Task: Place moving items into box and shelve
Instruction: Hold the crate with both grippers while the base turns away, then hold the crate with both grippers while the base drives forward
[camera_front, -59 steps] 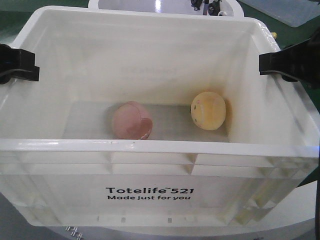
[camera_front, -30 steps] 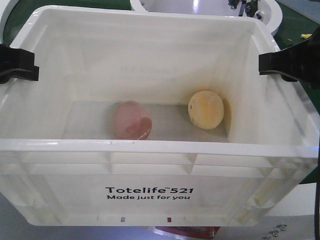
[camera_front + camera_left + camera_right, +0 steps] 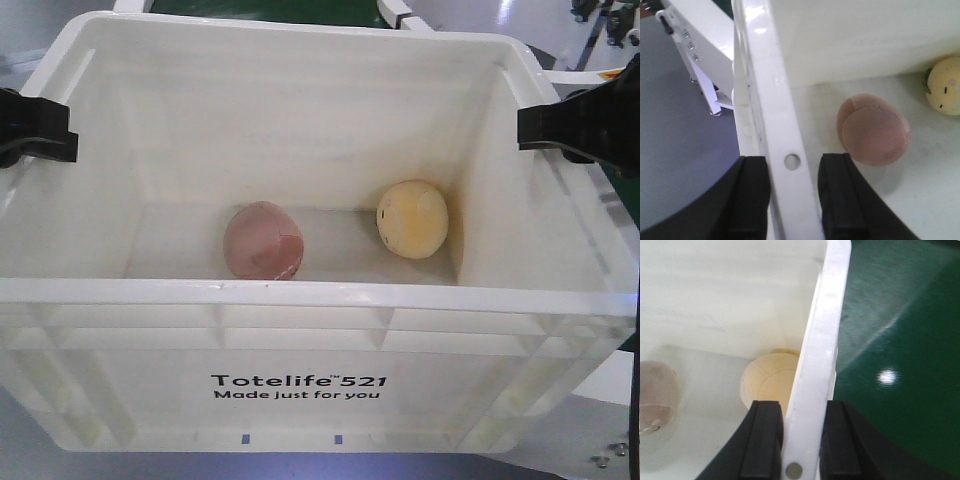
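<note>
Between both grippers, white Totelife crate: left gripper clamped on its left rim, right gripper clamped on its right rim. Inward of the left gripper, on the crate floor, pink ball. Nearer the right gripper, close by the wall, pale yellow ball. Bare floor between the balls.

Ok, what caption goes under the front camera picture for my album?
Left fingers and right fingers pinch the white box by its rims, pink ball and yellow ball inside.
</note>
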You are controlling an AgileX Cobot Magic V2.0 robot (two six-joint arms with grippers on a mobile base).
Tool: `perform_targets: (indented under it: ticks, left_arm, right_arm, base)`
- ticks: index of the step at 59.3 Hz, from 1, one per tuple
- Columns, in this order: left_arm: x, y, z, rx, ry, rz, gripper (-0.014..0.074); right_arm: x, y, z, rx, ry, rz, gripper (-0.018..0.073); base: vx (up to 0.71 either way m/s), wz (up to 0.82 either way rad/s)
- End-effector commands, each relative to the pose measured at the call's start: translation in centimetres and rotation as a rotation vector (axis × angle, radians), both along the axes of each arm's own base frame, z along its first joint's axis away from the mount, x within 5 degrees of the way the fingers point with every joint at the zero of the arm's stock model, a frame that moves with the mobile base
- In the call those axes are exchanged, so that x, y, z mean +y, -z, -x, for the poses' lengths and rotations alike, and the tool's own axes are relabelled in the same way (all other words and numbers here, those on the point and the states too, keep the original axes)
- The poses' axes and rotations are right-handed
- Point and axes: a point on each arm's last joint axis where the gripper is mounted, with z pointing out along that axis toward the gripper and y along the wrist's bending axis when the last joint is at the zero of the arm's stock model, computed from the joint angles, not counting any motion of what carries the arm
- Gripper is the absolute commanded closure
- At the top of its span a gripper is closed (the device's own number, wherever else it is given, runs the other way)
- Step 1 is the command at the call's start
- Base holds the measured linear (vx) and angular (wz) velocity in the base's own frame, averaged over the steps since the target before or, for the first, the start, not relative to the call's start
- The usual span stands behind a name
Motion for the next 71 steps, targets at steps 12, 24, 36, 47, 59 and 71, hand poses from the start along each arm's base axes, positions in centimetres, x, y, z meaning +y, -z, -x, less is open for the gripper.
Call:
perform_targets:
  ticks: [12,24,36,47,59,71]
  left_arm:
    - [-0.01,-2.90,0.43,-0.182,0.016,0.075,0.0603]
    - [-0.01,-2.90,0.43,-0.182,0.016,0.075,0.0603]
    - [-0.01,-2.90,0.43,-0.182,0.016,0.075,0.0603]
    - [-0.01,-2.90,0.43,-0.182,0.016,0.075,0.0603]
    - [-0.01,-2.90,0.43,-0.182,0.016,0.075,0.0603]
    - [-0.01,-2.90,0.43,-0.182,0.016,0.075,0.0603]
  right_arm:
    - [-0.46,-2.94,-0.05,-0.206,0.007,0.000,0.0565]
    - [-0.46,-2.94,-0.05,-0.206,0.007,0.000,0.0565]
    - [-0.46,-2.94,-0.05,-0.206,0.007,0.000,0.0565]
    - [-0.46,-2.94,-0.05,-0.206,0.007,0.000,0.0565]
    - [-0.46,-2.94,-0.05,-0.206,0.007,0.000,0.0565]
    - [-0.46,-2.94,-0.05,-0.206,0.007,0.000,0.0565]
  base:
    - [-0.14,0.44]
    - [-0.12,0.45]
    - [-0.11,0.44]
    - [-0.11,0.41]
    - [-0.10,0.41]
    - [-0.10,0.47]
